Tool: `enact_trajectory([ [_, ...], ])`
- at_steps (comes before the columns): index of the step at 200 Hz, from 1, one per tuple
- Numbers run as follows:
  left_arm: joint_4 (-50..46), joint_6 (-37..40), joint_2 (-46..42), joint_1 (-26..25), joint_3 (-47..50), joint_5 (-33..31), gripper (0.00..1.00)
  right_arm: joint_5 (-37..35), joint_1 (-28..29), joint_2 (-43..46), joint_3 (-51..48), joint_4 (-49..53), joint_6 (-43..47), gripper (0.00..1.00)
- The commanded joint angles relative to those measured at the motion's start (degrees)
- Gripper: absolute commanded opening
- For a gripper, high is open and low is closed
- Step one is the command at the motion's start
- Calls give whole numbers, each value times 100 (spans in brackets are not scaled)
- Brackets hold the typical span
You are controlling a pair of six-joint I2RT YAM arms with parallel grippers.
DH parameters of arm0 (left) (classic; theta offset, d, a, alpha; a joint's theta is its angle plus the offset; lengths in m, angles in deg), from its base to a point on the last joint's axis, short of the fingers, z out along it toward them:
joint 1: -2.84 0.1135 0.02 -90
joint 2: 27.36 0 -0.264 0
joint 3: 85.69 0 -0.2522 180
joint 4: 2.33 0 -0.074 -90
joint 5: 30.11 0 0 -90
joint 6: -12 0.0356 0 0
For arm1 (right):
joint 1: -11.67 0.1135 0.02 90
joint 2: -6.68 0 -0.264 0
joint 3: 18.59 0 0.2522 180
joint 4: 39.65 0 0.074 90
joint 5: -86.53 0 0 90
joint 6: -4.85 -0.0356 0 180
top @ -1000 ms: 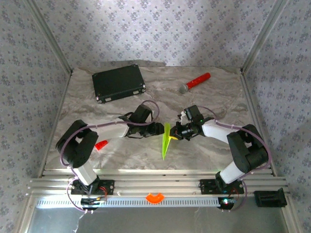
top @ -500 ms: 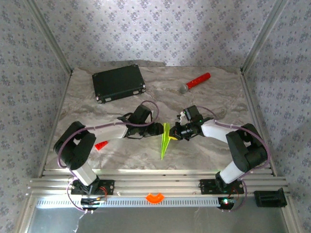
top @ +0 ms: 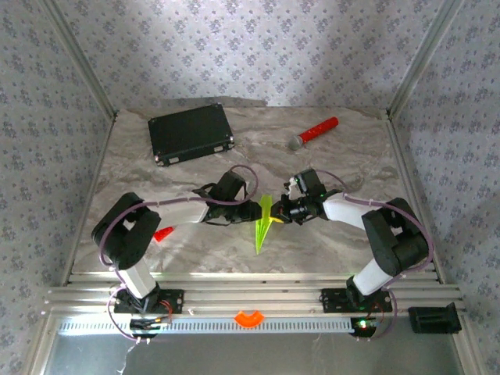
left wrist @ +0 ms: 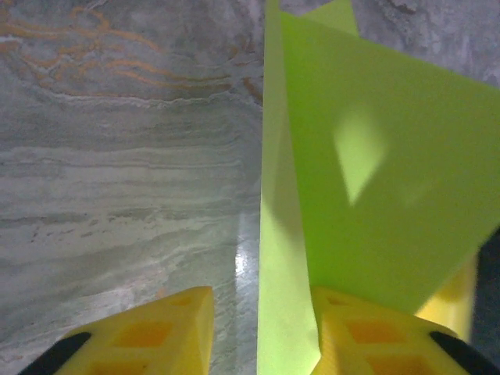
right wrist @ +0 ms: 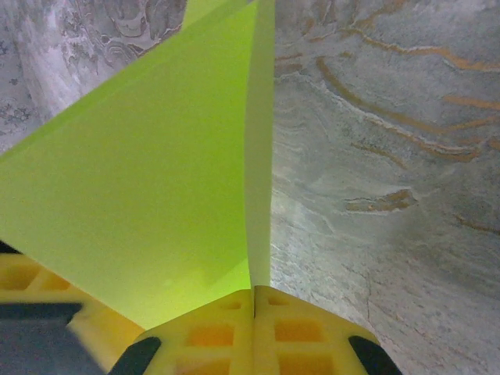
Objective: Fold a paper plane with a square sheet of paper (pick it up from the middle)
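Near the middle of the surface (top: 195, 254), the plane (top: 263, 223) is held on edge between the two arms, its tip pointing toward the near edge; whether it touches the surface cannot be told; the right end effector (top: 280, 216) is clamped on it from the right, and the right wrist view shows both yellow fingers (right wrist: 312, 332) pressed together with the lime paper rising from the seam between them; the left end effector (top: 252, 211) meets the plane from the left at a narrow opening; in the left wrist view the folded edge runs up between its fingers (left wrist: 148, 340), lying against the right one, with a gap beside the left one; farther back lie a black case (top: 191, 133) at the left and a red-handled microphone (top: 314, 131) at the right, well apart; a small red block (top: 162, 233) sits beside the left arm.
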Motion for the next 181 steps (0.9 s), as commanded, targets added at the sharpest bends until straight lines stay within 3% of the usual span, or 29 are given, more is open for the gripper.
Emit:
enact_trajectory([
  [1,-64,127,137,-27,-40,146,29,152,37,-134,-87,-153,-97,0],
  [47,-309,191,115,-32,-31,-181,12,10,31,-190,-15,128,97,0],
  [78,-732,174,-17,-31,-27,-717,6,-309,50,-233,217,762,443,0],
  [143,-1224,-155,-59,-25,-69,-1267,5,-606,73,-497,601,1263,644,0],
  [181,-999,-134,-68,-28,-128,-1038,15,-410,82,-621,655,1040,569,2],
])
